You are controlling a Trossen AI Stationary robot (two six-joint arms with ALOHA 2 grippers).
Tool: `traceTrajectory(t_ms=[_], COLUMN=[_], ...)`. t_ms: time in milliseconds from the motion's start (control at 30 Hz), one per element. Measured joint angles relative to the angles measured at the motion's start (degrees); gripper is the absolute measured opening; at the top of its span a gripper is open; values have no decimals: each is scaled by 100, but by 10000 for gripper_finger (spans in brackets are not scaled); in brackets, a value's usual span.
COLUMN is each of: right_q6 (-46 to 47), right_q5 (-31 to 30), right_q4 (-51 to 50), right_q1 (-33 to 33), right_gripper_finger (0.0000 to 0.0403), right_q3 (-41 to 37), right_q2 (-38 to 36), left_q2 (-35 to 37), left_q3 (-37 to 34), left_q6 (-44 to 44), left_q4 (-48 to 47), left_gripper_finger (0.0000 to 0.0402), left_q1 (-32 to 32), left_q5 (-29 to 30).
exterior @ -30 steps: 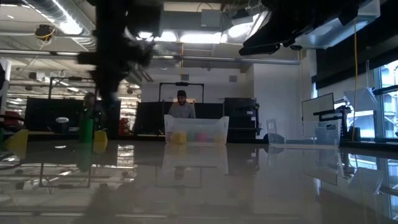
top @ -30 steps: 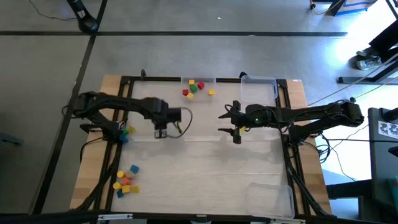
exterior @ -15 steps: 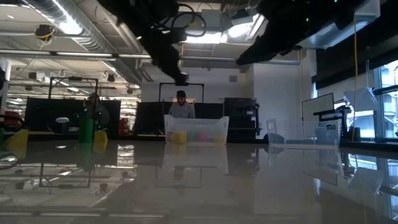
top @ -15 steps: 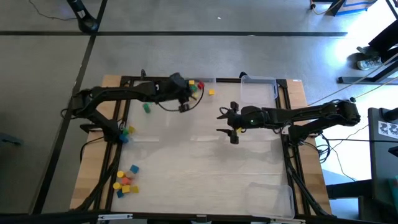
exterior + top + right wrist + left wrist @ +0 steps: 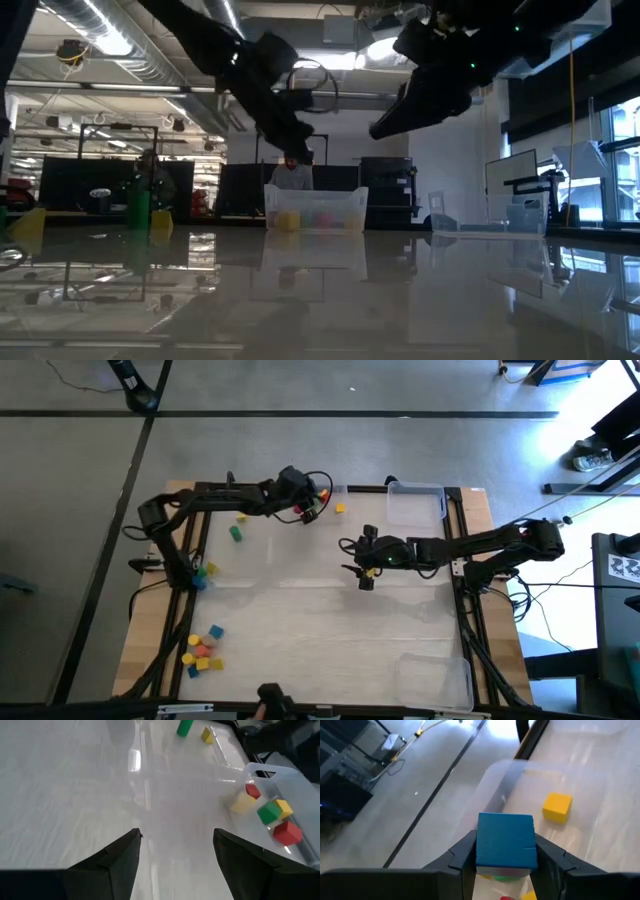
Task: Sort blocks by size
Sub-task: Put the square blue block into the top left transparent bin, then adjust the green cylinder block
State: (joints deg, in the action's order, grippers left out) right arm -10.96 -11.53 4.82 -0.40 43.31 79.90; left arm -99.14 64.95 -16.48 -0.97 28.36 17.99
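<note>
Clamped between the left gripper's (image 5: 505, 862) two dark fingers (image 5: 462, 855) is a blue cube (image 5: 506, 840), held above a clear plastic tray (image 5: 520, 770) at the far edge of the table. From the left wrist view a yellow cube (image 5: 557, 807) lies on the tray floor beyond the blue one, and bits of green, red and yellow peek out just under it. In the high view the left gripper (image 5: 308, 510) reaches over that same tray, where red and yellow blocks show around it and one small yellow block (image 5: 340, 508) sits just to its side.

Spread wide and holding nothing, the right gripper's (image 5: 175, 855) fingers (image 5: 120, 855) hang over bare tabletop (image 5: 75, 795) near the middle of the table; the high view places the right gripper (image 5: 362, 565) well apart from the tray.

Other blocks lie scattered: a green block (image 5: 236, 534) and a yellow one (image 5: 241, 518) on the left part of the table, a blue and yellow pair (image 5: 203, 572) by the left arm's base, and a cluster of yellow, orange, red and blue blocks (image 5: 202, 650) at the near left corner. A second clear tray (image 5: 418, 502) stands at the far right, a third clear tray (image 5: 435, 680) at the near right. In the low view a person (image 5: 291, 172) is seen behind the far tray.
</note>
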Motion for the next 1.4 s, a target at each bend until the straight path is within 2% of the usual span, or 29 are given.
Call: traceTrajectory(t_ms=[233, 500, 667, 967, 1200, 1400], right_q6=[-97, -128, -101, -86, -87, -87], right_q5=[7, 9, 11, 13, 15, 15], right_q4=[211, 217, 199, 197, 196, 195], right_q1=[0, 0, 0, 0, 0, 2], right_gripper_finger=[250, 250, 250, 250, 250, 250], right_q3=[0, 0, 0, 0, 0, 0], right_q2=[-2, -2, -2, -4, -7, -7], left_q2=[-211, -155, 337, 1899, 2823, 2943], left_q3=[0, 95, 489, 868, 868, 857], left_q6=[145, 312, 275, 764, 1763, 3135], left_q4=[157, 43, -1272, -3750, -5231, -6457], left_gripper_finger=[143, 219, 234, 235, 235, 235], left_q1=[70, 3, -222, -518, -378, -170], left_q5=[1, 6, 85, 383, 495, 505])
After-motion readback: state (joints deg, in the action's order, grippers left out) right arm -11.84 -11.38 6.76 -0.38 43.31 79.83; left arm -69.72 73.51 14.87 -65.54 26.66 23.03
